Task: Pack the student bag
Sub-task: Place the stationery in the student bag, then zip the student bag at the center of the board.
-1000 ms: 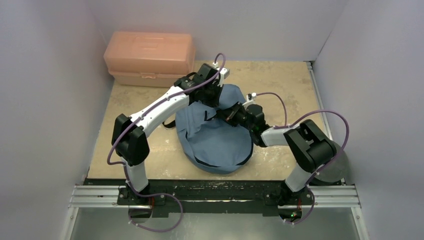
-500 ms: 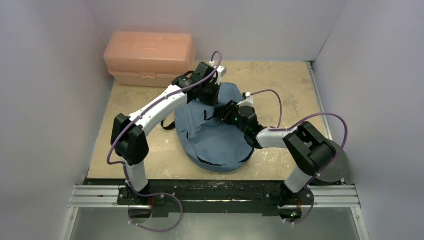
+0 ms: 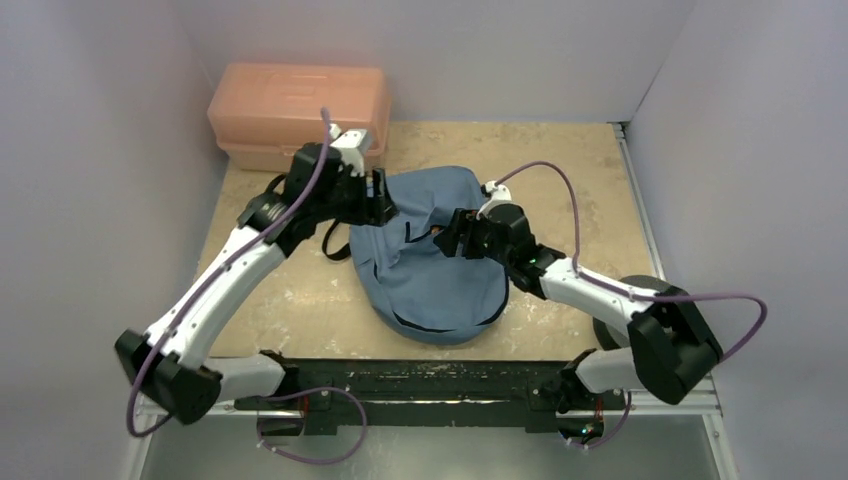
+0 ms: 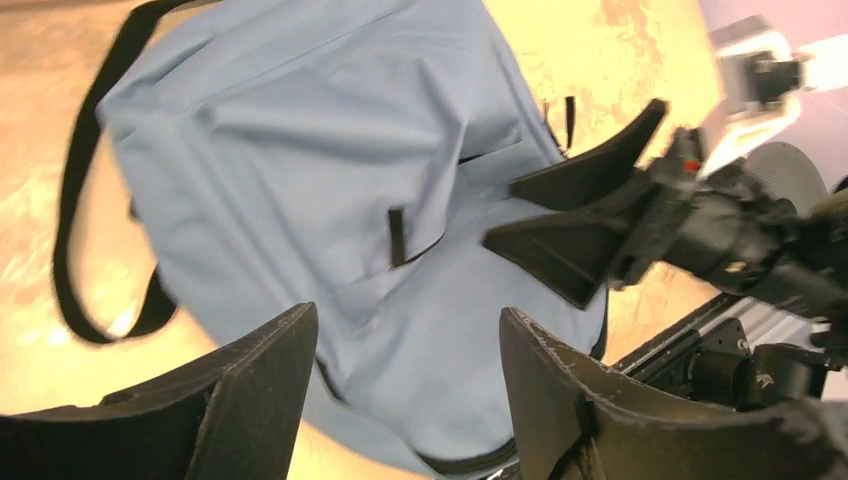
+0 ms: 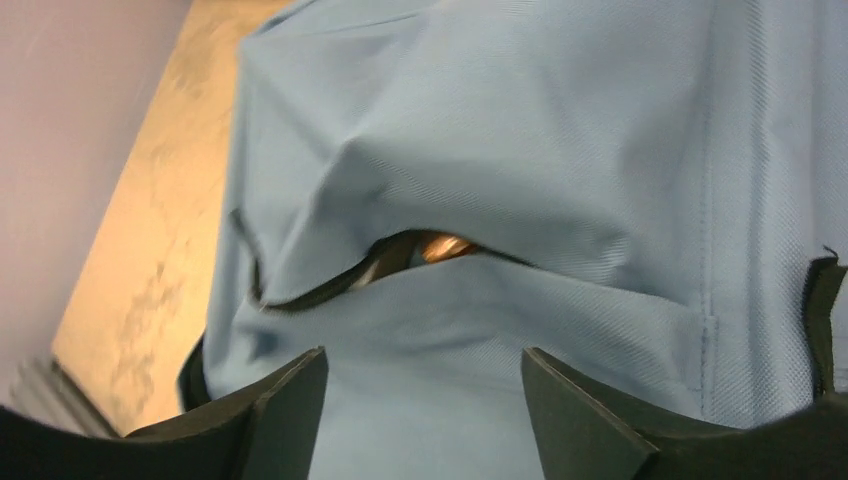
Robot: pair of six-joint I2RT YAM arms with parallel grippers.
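Note:
The student bag (image 3: 430, 280), soft dusty-blue with black straps, lies in the middle of the table. My left gripper (image 3: 385, 197) hovers at its far-left edge, open and holding nothing; in the left wrist view its fingers (image 4: 408, 340) frame the bag (image 4: 300, 150) from above. My right gripper (image 3: 448, 232) is over the bag's middle, open too, and it shows in the left wrist view (image 4: 575, 215) with jaws spread. In the right wrist view the gripper (image 5: 425, 370) hangs above the fabric (image 5: 520, 130), just short of a narrow slit (image 5: 420, 250) where something orange-brown shows inside.
A rigid salmon-pink plastic box (image 3: 298, 115) stands at the back left, close behind my left arm. A black strap loop (image 3: 335, 245) lies on the table left of the bag. Walls close in on the left, back and right.
Both grippers have opened and let go of the bag fabric. My left arm has swung back to the left, off the bag's top. My right gripper has shifted only a little.

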